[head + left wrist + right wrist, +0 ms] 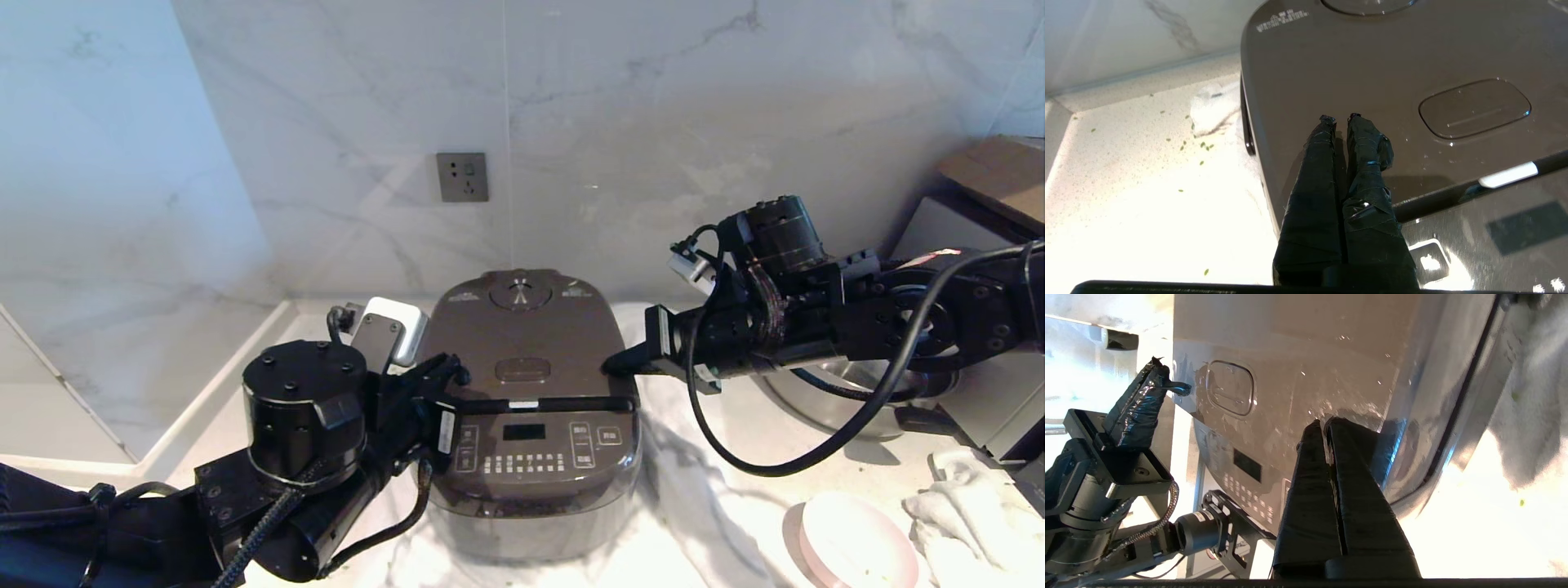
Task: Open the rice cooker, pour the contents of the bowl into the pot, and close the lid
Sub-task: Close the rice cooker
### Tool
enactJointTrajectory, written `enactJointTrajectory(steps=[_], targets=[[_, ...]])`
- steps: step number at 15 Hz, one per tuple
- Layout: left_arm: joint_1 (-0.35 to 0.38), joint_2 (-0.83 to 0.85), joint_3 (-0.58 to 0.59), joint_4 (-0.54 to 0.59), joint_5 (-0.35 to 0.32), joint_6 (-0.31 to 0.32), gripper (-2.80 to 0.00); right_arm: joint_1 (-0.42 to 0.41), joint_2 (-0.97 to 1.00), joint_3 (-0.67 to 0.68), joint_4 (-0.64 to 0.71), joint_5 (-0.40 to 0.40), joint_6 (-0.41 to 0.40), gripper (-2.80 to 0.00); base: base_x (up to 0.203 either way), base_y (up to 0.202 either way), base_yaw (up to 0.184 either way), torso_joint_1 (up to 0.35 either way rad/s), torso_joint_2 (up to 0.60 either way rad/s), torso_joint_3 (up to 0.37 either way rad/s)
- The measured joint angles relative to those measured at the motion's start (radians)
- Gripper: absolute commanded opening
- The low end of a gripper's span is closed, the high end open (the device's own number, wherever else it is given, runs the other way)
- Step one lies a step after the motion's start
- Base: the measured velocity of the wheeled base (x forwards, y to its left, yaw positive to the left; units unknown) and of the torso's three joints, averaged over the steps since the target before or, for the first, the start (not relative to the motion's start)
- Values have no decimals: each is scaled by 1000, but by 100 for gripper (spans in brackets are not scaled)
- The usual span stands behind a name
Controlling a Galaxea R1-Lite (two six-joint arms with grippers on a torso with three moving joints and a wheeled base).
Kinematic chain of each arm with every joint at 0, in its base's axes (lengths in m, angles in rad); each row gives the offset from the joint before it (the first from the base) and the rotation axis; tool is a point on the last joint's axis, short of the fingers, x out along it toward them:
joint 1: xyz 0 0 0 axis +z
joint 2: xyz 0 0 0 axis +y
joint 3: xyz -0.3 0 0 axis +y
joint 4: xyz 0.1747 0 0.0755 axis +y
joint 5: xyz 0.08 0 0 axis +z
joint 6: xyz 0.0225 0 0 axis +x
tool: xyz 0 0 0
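Note:
The dark-brown rice cooker (pixel 531 441) stands in the middle of the counter with its lid (pixel 522 335) down, so the pot is hidden. My left gripper (pixel 1340 118) is shut, with its taped tips over the lid's front-left part, beside the oblong button (pixel 1474 108). My right gripper (pixel 1323 422) is shut too, its tips at the lid's right edge (pixel 612 365). The pale pink bowl (pixel 853 543) sits on the counter at the near right, apart from both grippers. Its inside looks whitish, and I cannot make out the contents.
A shiny steel pan (pixel 824 400) sits behind my right arm. A crumpled white towel (pixel 971 506) lies beside the bowl. Small green bits (pixel 1202 145) are scattered on the counter left of the cooker. The marble wall with an outlet (pixel 462 176) rises close behind.

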Motion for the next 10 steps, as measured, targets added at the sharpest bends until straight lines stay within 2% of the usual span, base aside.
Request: enactJointTrajectory(steps=[6, 10], targets=[[5, -39, 6, -1, 13, -4, -280, 1, 0, 54, -35, 3, 0, -280, 0, 0, 0, 0, 0, 0], [10, -51, 7, -1, 13, -5, -280, 2, 5, 121, -114, 3, 2, -280, 0, 0, 0, 0, 0, 0]])
